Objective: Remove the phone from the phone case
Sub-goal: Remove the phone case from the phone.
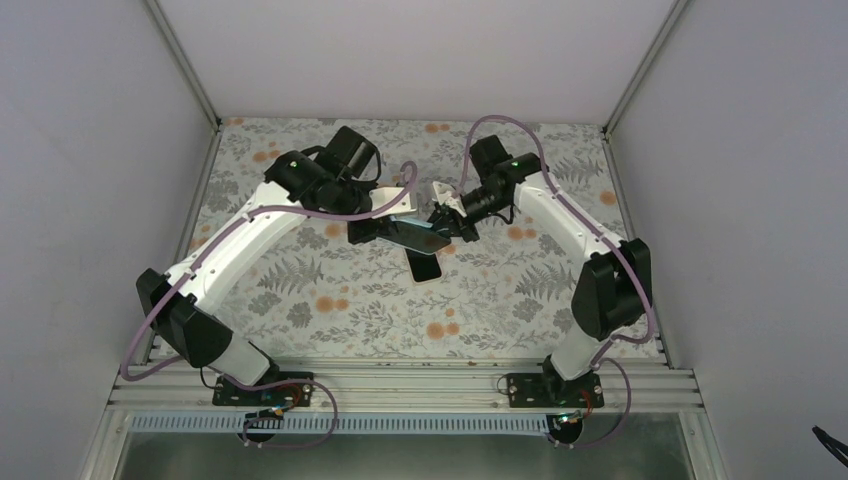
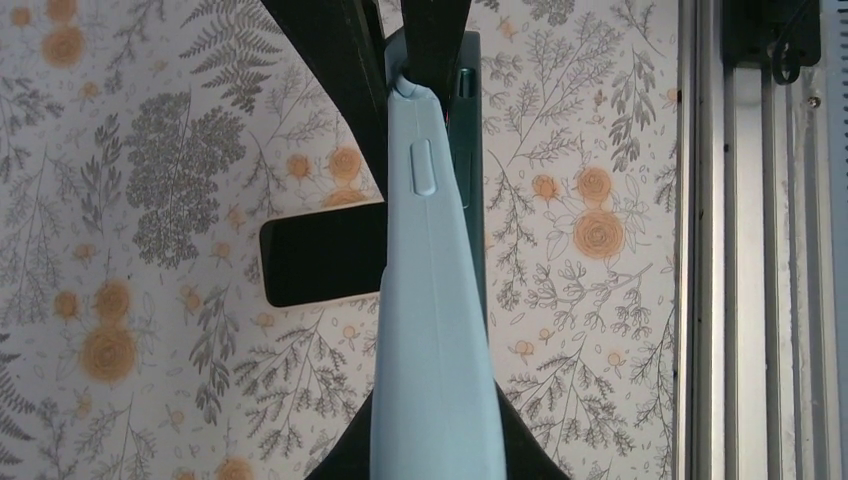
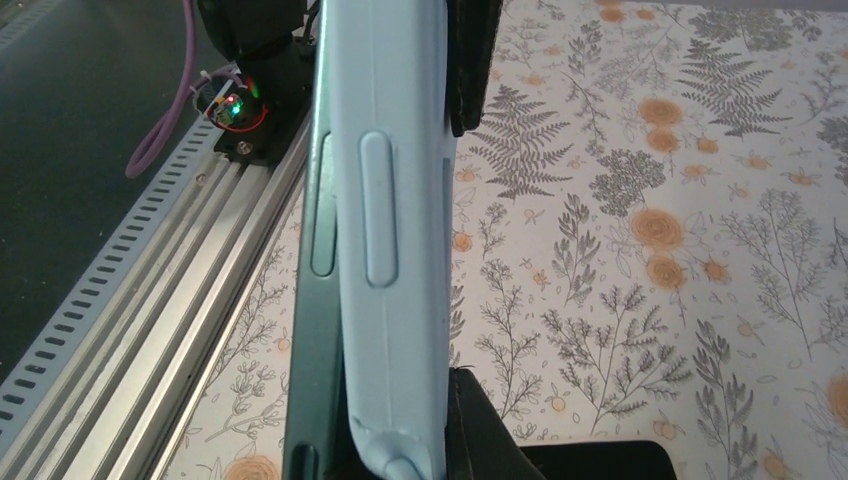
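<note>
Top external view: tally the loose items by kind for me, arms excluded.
Phone case: 1
Phone in the case: 1
Loose dark phone-like slab: 1
Total: 3

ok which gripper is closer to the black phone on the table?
Right gripper, just past the black phone's far end; left gripper farther left. Both grip the phone case.

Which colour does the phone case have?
Pale blue. The phone case shows best in the right wrist view.
</note>
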`<act>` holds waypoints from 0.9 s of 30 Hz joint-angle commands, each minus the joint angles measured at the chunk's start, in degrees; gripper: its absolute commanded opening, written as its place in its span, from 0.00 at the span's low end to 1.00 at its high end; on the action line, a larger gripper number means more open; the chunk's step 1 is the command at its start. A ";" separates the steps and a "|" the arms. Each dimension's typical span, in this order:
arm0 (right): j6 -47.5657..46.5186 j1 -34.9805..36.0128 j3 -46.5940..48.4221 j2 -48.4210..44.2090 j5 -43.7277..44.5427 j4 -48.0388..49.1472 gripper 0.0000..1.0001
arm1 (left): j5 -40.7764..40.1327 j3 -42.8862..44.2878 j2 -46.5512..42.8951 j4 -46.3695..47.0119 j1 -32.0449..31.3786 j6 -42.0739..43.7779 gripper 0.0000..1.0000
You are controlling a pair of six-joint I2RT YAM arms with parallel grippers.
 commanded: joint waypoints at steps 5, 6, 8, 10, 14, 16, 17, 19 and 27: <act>6.66 5.06 -0.14 -5.79 -13.31 -8.22 0.03 | -6.47 3.84 1.08 23.56 2.87 0.91 0.19; 6.82 3.86 -0.22 -6.05 -13.65 -7.99 0.03 | -6.76 3.82 0.70 23.14 2.87 0.96 0.22; 5.92 1.13 -0.40 -6.46 -14.92 -8.60 0.03 | -8.21 2.32 -0.97 23.79 3.29 0.81 0.29; 3.95 -1.02 -0.29 -6.44 -15.01 -10.36 0.03 | -8.04 0.64 -3.27 24.52 3.97 0.76 0.44; 3.65 -4.58 -0.27 -5.99 -14.01 -11.65 0.03 | -9.81 -1.97 -7.78 26.21 4.10 0.48 0.73; 4.33 -5.91 -0.04 -5.73 -13.75 -11.83 0.03 | -11.43 -2.51 -9.27 26.18 4.15 0.51 0.82; 4.93 -6.44 0.02 -5.78 -13.79 -11.66 0.03 | -12.31 -2.70 -9.84 25.84 4.09 0.69 0.83; 9.37 -7.48 0.12 -6.14 -12.76 -8.70 0.03 | -13.84 -3.37 -10.96 25.52 4.09 0.84 0.84; 44.92 -12.05 -0.65 -8.03 -5.90 17.31 0.03 | -15.04 -8.24 -14.89 31.30 2.91 -0.72 1.00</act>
